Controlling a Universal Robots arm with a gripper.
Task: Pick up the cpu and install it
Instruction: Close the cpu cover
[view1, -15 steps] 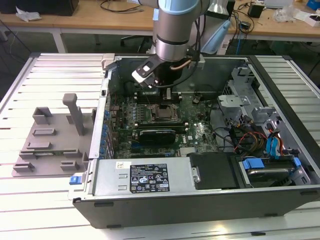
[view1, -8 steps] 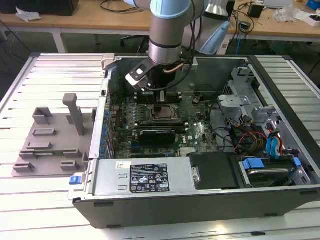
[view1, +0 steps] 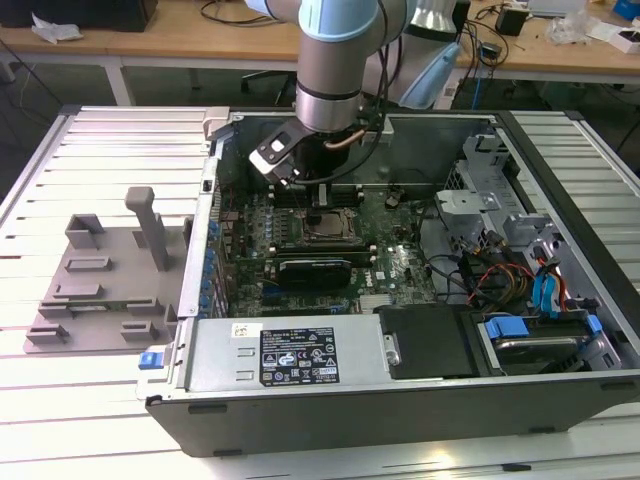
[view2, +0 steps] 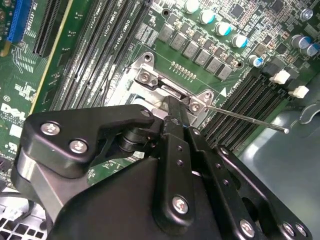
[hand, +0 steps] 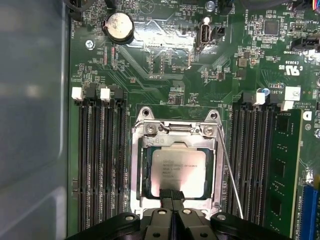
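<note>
On the exterior view's left, a grey tray (view1: 100, 280) is being seen. Further toward that view's right, inside the open computer case (view1: 420, 400), the cpu (hand: 178, 172) is lying flat in the metal socket frame (hand: 137, 165). It is being shown as a small square with a shiny grey top and a thin green edge. The gripper (hand: 172, 194) is being held over the cpu's edge, fingers pressed together with nothing between them. Whether it is touching cannot be told.

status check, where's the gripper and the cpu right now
Gripper shut, tips over one edge of the cpu. Cpu flat inside socket frame. Thin lever wire beside the frame, apart from the gripper.
</note>
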